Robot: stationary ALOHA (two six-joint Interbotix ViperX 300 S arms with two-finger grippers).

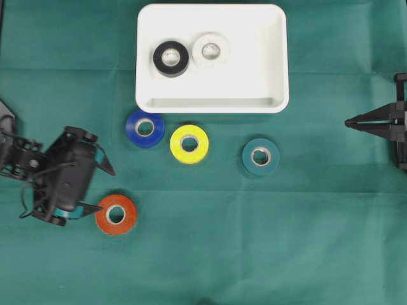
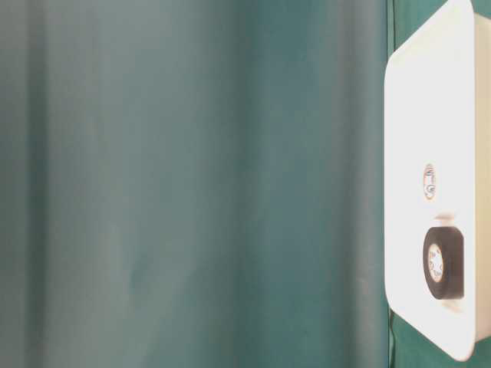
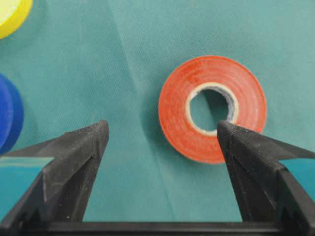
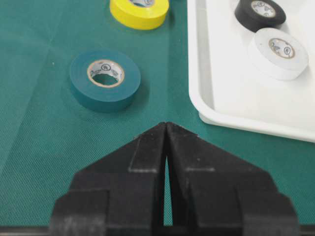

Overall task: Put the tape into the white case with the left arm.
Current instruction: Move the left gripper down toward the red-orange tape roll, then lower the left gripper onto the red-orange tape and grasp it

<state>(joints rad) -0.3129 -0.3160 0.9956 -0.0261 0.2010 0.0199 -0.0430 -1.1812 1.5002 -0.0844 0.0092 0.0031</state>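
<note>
Worktop: covered wall to wall in green cloth, faintly creased; no room beyond it shows in any view.

White case: at the far middle, already carrying a black roll and a white roll side by side.

Left end effector: spread wide, gripping nothing, low at the near left. One fingertip lies over the near rim of the red tape, by its core hole; the other hovers above bare cloth well to the side.

Right end effector: tips pressed together, empty, parked at the right edge.

Blue, yellow and teal rolls sit loose in front of the case.

Risk, as judged: the roll is off-centre in the gap. Closing here could shove it sideways or catch only one wall, so it tips or slips on the lift. Descending further could press that tip onto the rim and drag the cloth.
</note>
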